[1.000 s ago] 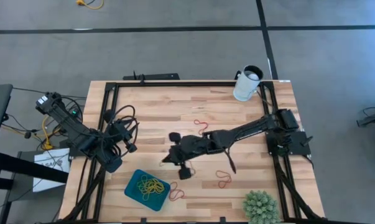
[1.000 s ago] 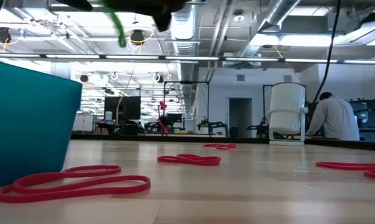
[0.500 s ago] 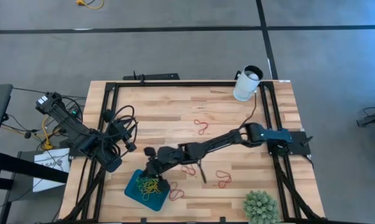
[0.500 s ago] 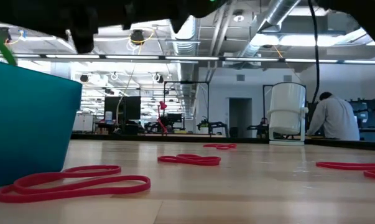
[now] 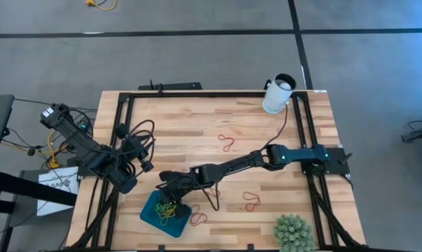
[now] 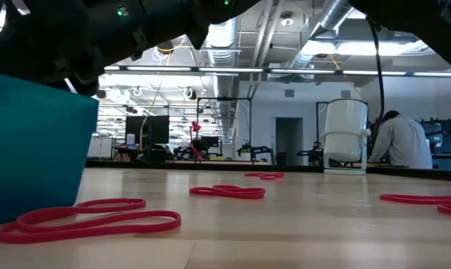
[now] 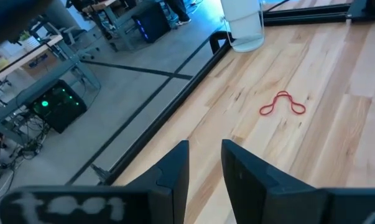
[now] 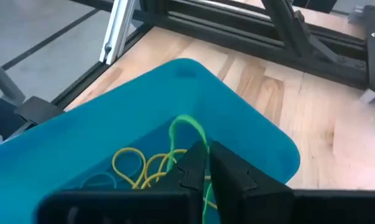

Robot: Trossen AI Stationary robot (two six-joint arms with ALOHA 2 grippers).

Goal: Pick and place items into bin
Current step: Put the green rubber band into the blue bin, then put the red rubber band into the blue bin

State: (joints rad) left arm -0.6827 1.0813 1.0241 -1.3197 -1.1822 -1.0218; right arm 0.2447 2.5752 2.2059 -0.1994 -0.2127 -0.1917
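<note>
The teal bin sits near the table's near-left corner; it also shows in the low view and the right wrist view. Yellow rubber bands lie inside it. My right gripper reaches over the bin, shut on a green rubber band. Red bands lie flat on the wood. My left gripper waits open at the table's left side, nothing between its fingers. My right gripper pinches the green band's strand between its two fingertips. The fingers slant down from the table's right side. The band's free loop sticks out past the fingertips, above the bin's inside and the yellow bands.
A white cup stands at the far right edge and a spiky green plant at the near right corner. Black frame rails border the table. Cables bunch by the left arm. A person stands in the room beyond.
My right gripper has reached out toward the table's near-left corner and sunk, carrying the green band from the middle of the table to above the bin. In the low view the band has swept leftward and out of sight behind the bin.
</note>
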